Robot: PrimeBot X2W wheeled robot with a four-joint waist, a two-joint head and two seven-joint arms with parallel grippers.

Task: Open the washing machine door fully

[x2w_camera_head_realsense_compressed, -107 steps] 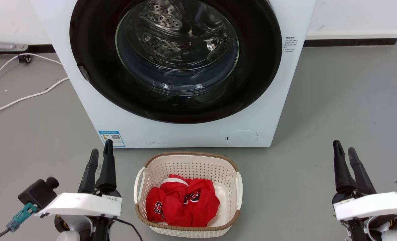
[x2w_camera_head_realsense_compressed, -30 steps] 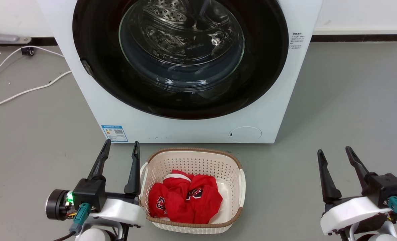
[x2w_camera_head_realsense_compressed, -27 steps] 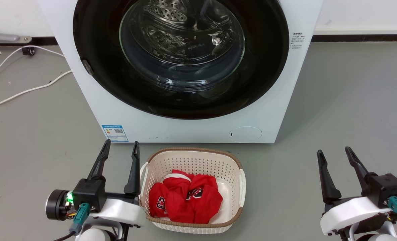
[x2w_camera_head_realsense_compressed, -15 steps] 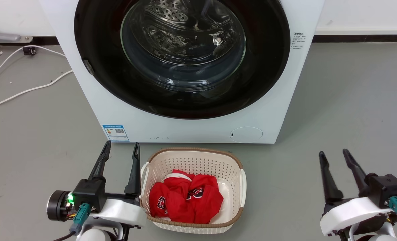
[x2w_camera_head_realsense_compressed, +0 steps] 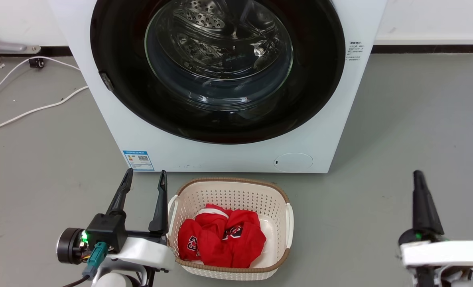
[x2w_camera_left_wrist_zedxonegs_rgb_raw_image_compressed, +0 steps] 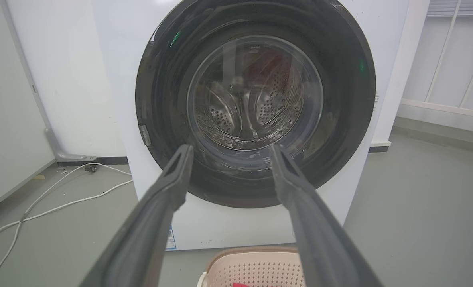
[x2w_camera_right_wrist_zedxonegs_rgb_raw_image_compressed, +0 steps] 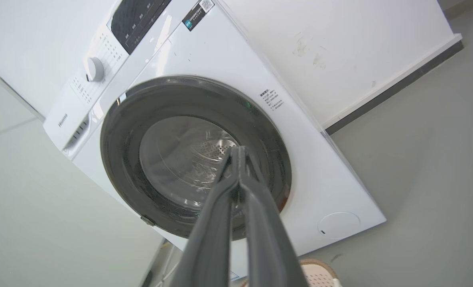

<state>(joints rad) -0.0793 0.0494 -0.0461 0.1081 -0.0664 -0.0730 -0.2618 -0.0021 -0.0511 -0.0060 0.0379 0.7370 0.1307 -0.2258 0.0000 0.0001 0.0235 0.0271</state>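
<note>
The washing machine door (x2w_camera_head_realsense_compressed: 220, 127) is cropped above; left pincer (x2w_camera_head_realsense_compressed: 146, 173) apart, right pincer (x2w_camera_right_wrist_zedxonegs_rgb_raw_image_compressed: 239, 152) together.

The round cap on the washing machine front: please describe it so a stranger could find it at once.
Find the big white washing machine. Below its black round door, in the front's lower right corner, sits the cap. It is a plain white flush circle, unlike the blue rectangular label sticker at the lower left.
</note>
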